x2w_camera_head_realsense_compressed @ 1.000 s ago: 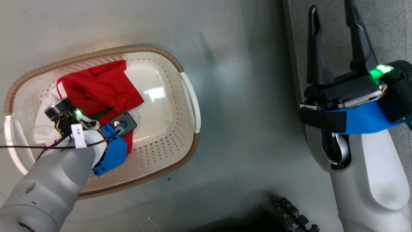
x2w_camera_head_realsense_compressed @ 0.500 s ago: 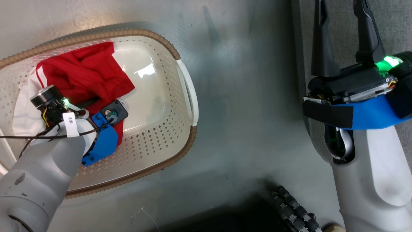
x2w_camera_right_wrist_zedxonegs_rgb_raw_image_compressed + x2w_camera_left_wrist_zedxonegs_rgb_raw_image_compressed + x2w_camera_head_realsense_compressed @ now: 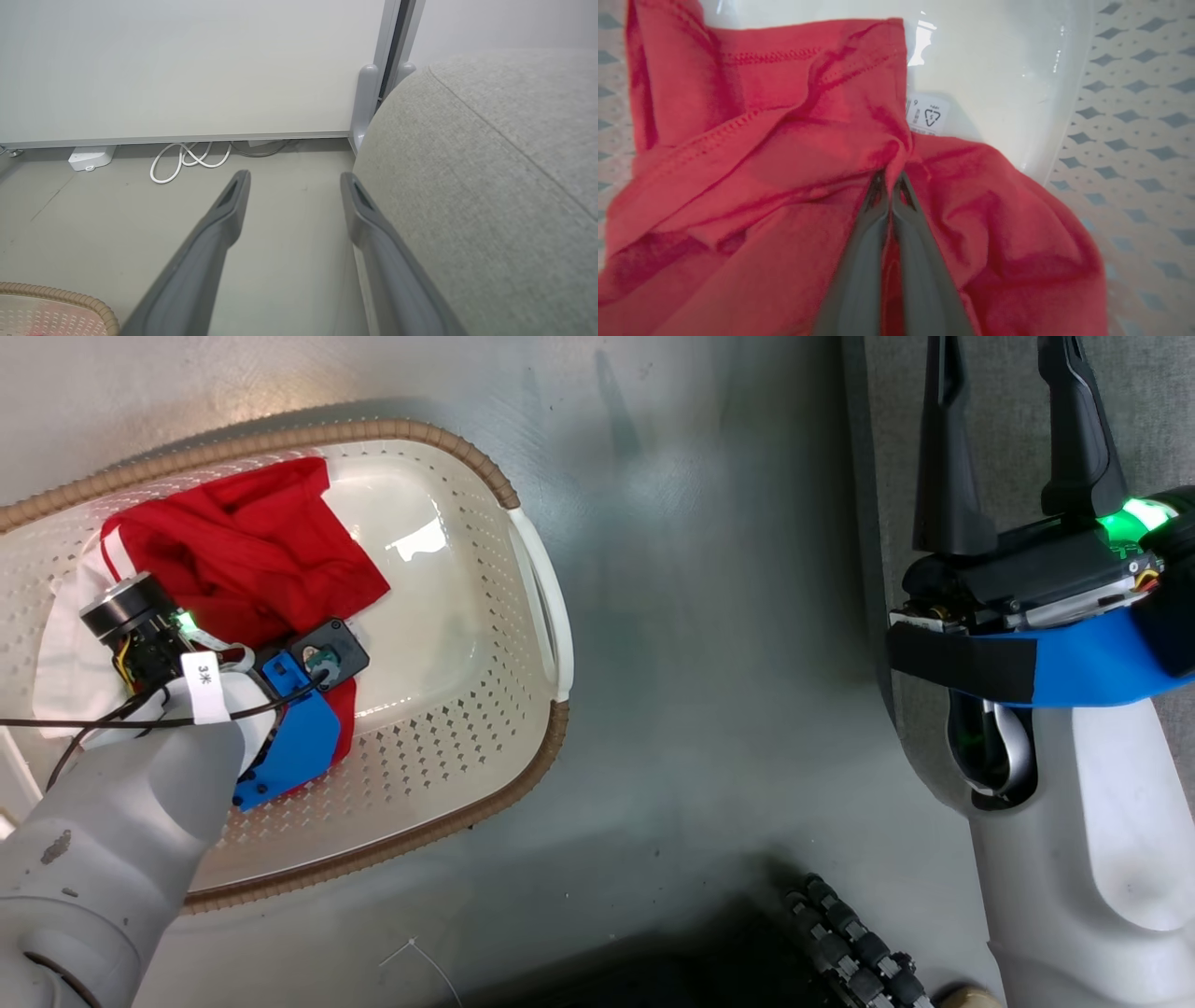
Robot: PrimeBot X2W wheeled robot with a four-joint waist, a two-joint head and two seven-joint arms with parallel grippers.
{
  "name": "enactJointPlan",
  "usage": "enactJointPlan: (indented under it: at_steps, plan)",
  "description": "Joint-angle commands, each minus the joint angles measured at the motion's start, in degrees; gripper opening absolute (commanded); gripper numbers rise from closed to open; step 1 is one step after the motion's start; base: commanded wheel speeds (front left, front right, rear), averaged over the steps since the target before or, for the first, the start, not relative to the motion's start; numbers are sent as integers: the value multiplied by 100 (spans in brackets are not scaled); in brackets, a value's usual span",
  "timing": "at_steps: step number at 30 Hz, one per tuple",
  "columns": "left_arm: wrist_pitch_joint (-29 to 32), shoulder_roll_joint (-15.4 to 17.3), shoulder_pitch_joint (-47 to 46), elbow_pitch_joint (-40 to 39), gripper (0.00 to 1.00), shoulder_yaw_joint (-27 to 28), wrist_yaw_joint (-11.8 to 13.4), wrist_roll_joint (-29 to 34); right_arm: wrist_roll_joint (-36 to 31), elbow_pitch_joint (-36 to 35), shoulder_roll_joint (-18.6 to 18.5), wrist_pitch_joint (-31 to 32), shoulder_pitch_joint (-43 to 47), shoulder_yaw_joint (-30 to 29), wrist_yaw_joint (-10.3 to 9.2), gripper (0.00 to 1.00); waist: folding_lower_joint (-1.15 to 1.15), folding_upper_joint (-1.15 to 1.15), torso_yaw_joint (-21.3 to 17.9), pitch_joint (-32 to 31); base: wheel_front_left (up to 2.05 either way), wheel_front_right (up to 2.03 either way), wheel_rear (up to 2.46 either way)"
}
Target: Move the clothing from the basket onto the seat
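The cream basket [image 3: 448,737] with its brown rim stands on the floor at the left. Red clothing [image 3: 243,551] lies crumpled in its far left part, with a white piece [image 3: 65,644] beside it. My left arm reaches down into the basket. In the left wrist view my left gripper [image 3: 890,176] is shut, pinching a raised fold of the red clothing [image 3: 761,154] near the basket's label sticker [image 3: 927,115]. My right gripper [image 3: 1004,355] stands open and holds nothing, at the left edge of the grey seat [image 3: 1158,411]. The seat [image 3: 490,186] lies just right of that gripper [image 3: 294,176].
Grey floor [image 3: 709,616] separates basket and seat. A black ribbed part [image 3: 859,952] sits at the bottom edge. Ahead of the right gripper stand a white panel [image 3: 187,70], a coiled white cable [image 3: 187,158] and a small white box [image 3: 88,157]. The basket rim [image 3: 60,298] shows low left.
My left gripper's fingers have closed on a fold of the red clothing. The head camera has shifted, so basket and seat sit differently in the picture. The right gripper stays open.
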Motion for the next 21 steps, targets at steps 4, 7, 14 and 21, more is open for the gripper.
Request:
enactJointPlan:
  at_steps: [4, 7, 14, 21]
  plan:
    - [-43, -32, -8, 24, 0, -17, 9, -16, 20, 38, 12, -1, -16, -32, -6, 100, 0, 0, 32, -121, 0, 0, 0]
    - [-72, -82, 25, 25, 0, -18, 6, -43, 12, 70, 12, -1, 15, -48, -6, 100, 0, 0, 55, -225, 0, 0, 0]
    - [-237, -309, 112, 25, 0, -12, -5, -123, -54, 146, 12, -1, 108, -116, -6, 100, 0, 0, 190, -515, 0, 0, 0]
    - [-532, -648, 287, -5, 0, -2, -15, -280, -100, 247, 11, -1, 242, -174, -6, 100, 0, 0, 388, -960, 0, 0, 0]
